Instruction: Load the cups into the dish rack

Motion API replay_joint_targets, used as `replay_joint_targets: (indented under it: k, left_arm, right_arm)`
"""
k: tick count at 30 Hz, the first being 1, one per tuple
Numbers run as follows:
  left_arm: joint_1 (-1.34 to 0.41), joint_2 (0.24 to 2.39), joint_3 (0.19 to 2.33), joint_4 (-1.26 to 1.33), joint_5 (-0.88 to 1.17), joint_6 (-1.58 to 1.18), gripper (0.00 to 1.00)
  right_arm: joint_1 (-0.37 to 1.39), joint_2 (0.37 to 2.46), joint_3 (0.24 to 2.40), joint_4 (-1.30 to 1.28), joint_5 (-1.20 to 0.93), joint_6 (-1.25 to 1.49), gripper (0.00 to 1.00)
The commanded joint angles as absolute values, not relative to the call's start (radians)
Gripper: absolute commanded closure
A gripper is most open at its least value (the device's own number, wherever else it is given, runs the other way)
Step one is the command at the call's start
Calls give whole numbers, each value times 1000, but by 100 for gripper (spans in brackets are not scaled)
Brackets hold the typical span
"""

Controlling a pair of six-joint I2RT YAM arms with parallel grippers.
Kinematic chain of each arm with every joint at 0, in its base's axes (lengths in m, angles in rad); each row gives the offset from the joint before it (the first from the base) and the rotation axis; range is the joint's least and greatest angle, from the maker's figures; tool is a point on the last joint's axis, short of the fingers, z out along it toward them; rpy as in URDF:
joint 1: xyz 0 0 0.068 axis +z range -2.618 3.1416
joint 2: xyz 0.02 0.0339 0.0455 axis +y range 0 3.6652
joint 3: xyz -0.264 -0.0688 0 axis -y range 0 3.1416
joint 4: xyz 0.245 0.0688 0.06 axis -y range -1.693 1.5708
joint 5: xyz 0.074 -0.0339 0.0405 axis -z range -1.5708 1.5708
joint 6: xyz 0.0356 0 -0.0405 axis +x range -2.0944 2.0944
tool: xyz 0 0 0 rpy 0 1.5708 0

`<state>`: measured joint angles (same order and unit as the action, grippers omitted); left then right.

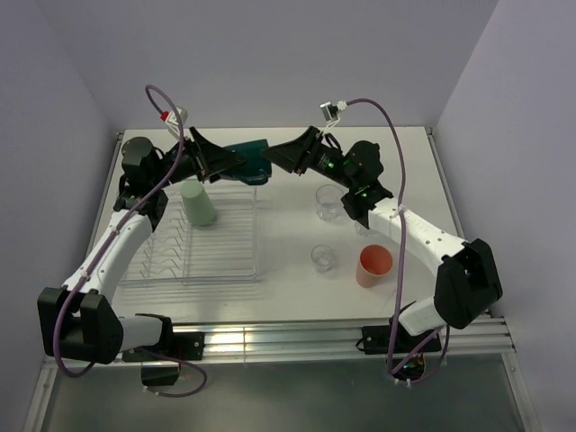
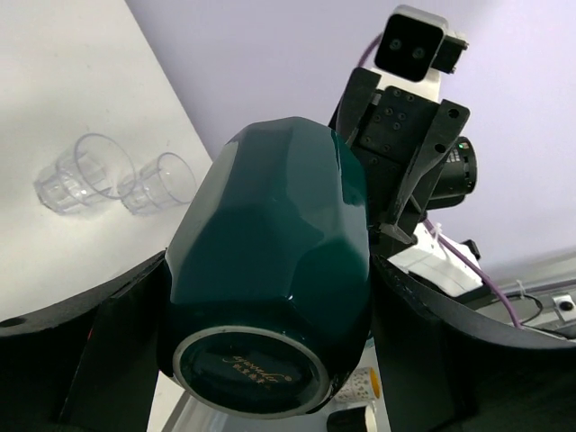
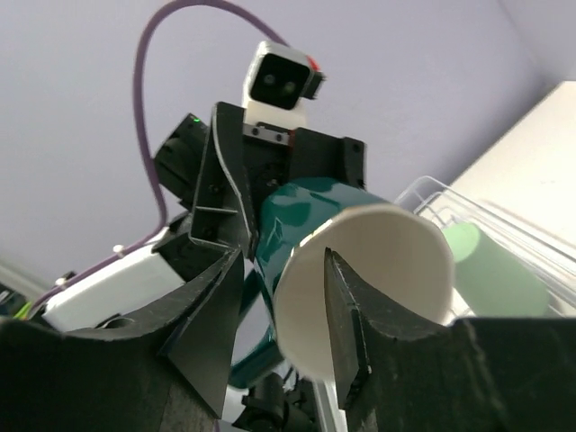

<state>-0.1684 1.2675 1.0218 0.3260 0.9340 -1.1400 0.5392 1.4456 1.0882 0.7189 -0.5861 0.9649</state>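
The white table (image 1: 297,274) carries everything. On its left half sits the wire rack (image 1: 225,263), with rows of upright prongs and a raised rim.

Both arms reach in over the rack's far right corner and meet there, well above the table. The left gripper (image 1: 232,162) comes from the left, and its jaws are clamped on the body of the dark teal mug (image 2: 270,270), one finger pressed against each side. The mug is held lying sideways in the air, with its base toward the left wrist and its cream inside toward the right arm.

The right gripper (image 1: 281,155) faces the mug's mouth. Its jaws stand parted, one finger in front of the cream inside and one outside the wall, with a gap showing on both sides of the rim.

A pale green cup (image 1: 198,203) stands in the far part of the rack, just below the held mug.

On the bare table right of the rack is a salmon-pink cup (image 1: 373,266), its mouth showing from above. Just left of it stands the near glass (image 1: 323,258). The far glass (image 1: 329,202) stands farther back, close to the right arm.
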Motion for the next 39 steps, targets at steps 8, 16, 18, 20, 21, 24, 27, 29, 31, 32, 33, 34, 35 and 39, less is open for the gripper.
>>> replay_joint_targets:
  k: [8,16,18,20,21,24,27,29,31,32,33,34,35,39]
  left_arm:
    - [-138,1216,1281,-217,743,-763,100]
    - [-164,1268,1442,-558,453,-537,100]
    - [-201,1288,1489,-644,318,-477,100]
    - [-274,1316,1517,-692,162,-451,100]
    - [-294,1327,1541,-730,116,-433,100]
    - [-351,1365,1569,-770,13,-408,100]
    - [-391,1399,1594,-819,-76,-393,100]
    - [-411,1428,1608,-853,-110,-379,100]
    - [-428,1445,1611,-868,-145,-373,100]
    - [-434,1459,1611,-879,-156,-367,100]
    - [-440,1466,1609,-884,-164,-365,100]
    - [-451,1474,1608,-887,-172,-362,100]
    - [-457,1485,1605,-887,-175,-356,100]
    - [-472,1511,1582,-884,-193,-348,100]
  right_arm:
    - [509,1306,1068,398,-368,769,50]
    - [506,1273,1114,154,-181,649,49]
    - [505,1275,1120,135,-153,638,49]
    - [505,1279,1124,120,-138,624,49]
    - [505,1284,1129,114,-127,621,49]
    - [505,1295,1146,86,-117,609,49]
    - [505,1305,1154,68,-115,598,49]
    - [505,1310,1152,66,-113,597,49]
    - [505,1313,1149,66,-110,595,48]
    - [506,1316,1149,64,-109,594,49]
    - [505,1319,1150,63,-109,594,48]
    - [505,1322,1150,63,-109,594,49]
    - [506,1325,1150,63,-109,594,49]
    - [505,1336,1150,64,-110,594,49]
